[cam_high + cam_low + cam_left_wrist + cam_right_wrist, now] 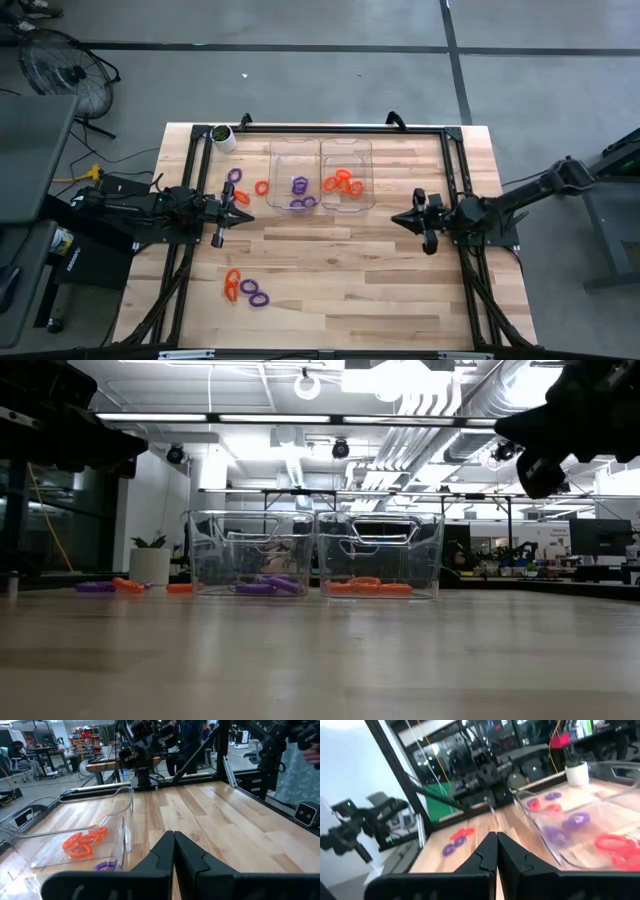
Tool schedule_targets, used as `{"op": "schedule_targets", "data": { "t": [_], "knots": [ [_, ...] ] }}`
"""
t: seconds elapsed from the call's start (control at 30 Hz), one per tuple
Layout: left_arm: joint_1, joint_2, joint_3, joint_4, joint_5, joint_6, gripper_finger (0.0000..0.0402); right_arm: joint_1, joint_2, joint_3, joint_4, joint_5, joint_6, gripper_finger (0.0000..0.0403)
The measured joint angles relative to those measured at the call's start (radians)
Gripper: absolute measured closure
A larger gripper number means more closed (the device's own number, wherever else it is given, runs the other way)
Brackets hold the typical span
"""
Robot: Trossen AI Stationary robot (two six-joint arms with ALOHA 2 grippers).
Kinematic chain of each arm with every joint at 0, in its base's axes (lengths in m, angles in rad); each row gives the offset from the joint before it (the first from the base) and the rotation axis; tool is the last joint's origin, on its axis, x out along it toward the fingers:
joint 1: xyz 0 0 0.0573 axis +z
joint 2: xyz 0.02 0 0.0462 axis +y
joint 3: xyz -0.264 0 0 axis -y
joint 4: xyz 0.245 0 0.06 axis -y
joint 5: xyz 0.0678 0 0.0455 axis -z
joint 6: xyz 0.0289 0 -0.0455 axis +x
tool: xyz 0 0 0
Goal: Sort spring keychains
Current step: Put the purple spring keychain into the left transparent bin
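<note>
Two clear trays stand side by side at the table's far middle. The left tray (pixel 296 172) holds purple spring keychains (pixel 300 190). The right tray (pixel 346 172) holds orange ones (pixel 344 183). Loose keychains lie on the wood: a purple one (pixel 234 176), an orange one (pixel 261 187), an orange and purple pair (pixel 238 197) just beyond the left gripper, and a mixed cluster (pixel 245 288) toward the near edge. My left gripper (pixel 248 216) is shut, left of the trays and pointing right. My right gripper (pixel 394 218) is shut, right of the trays and pointing left. Both are empty.
A green plant in a white pot stands at the far left corner of the table. A black frame (pixel 455 180) runs along the far edge and both sides. Bare wood (pixel 340 260) lies between the grippers and toward the near edge. In the low view both trays (pixel 320 555) stand ahead.
</note>
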Motion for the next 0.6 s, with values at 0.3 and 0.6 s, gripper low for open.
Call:
{"op": "schedule_targets", "data": {
  "t": [0.3,0.6],
  "knots": [
    [0.000,0.000,0.000,0.000,0.000,0.000,0.0401,0.000,-0.402,0.000,-0.462,-0.057,-0.028,0.0403],
    [0.000,0.000,0.000,0.000,0.000,0.000,0.0401,-0.017,-0.570,0.004,-0.589,-0.156,-0.188,0.0403]
  ]
}}
